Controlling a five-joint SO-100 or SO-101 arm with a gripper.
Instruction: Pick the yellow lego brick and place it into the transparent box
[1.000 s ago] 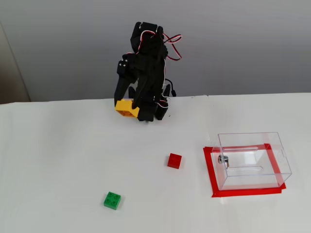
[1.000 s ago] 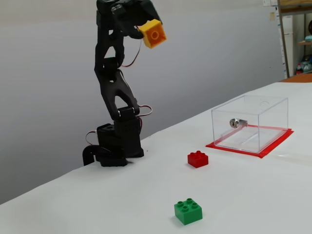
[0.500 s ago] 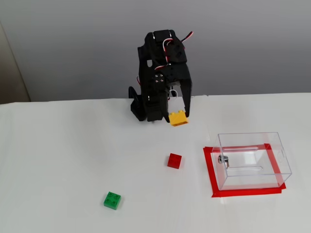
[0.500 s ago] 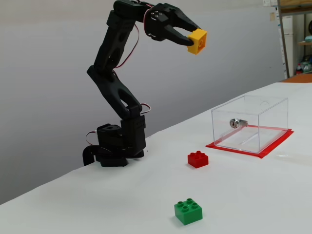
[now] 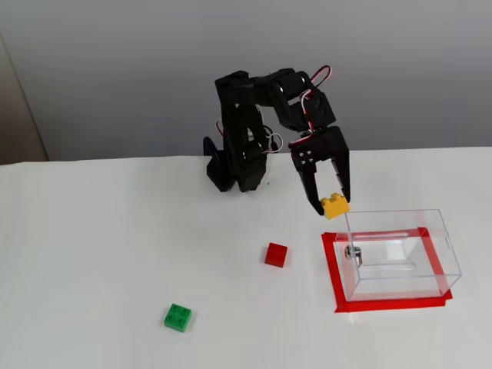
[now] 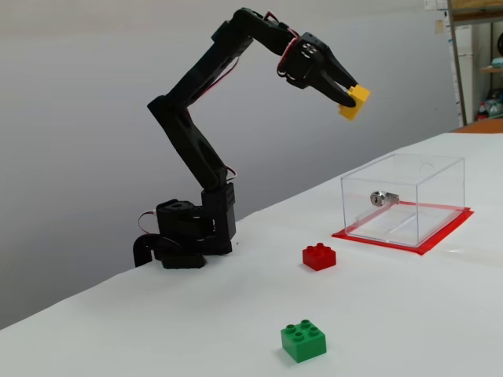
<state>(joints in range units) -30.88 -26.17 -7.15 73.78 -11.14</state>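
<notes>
- The hand [image 5: 334,204] is closed on the yellow brick [image 5: 335,206]; in the side fixed view the hand [image 6: 353,97] pinches the brick [image 6: 354,101] between its two fingers, high in the air and clear of the tabletop [image 6: 440,314].
- Change: over the last second the arm has swung from its folded, upright pose near its base [image 5: 234,173] and stretched out toward the clear box [image 5: 400,254]. The brick has travelled with it, from the 9 o'clock side of the arm to the 4 o'clock side in the view from above.
- Brick position now: in the view from above it lies at the box's 10 o'clock corner, just by the far-left rim. In the side view it hangs well above the box [image 6: 405,196], toward its 11 o'clock, not yet centred over the opening.
- Meaning for the task: the pick is done and the carry is nearly done. The remaining step, as judged here, is a short further reach toward 4 o'clock in the view from above so that the brick sits over the open top, followed by release.
- Risk: released at this point, the brick could strike the rim and fall outside onto the red tape border [image 5: 332,269].
- Unmoved items: the red brick [image 5: 276,254] and the green brick [image 5: 177,317] stay at their places on the tabletop, well apart from the hand.
</notes>
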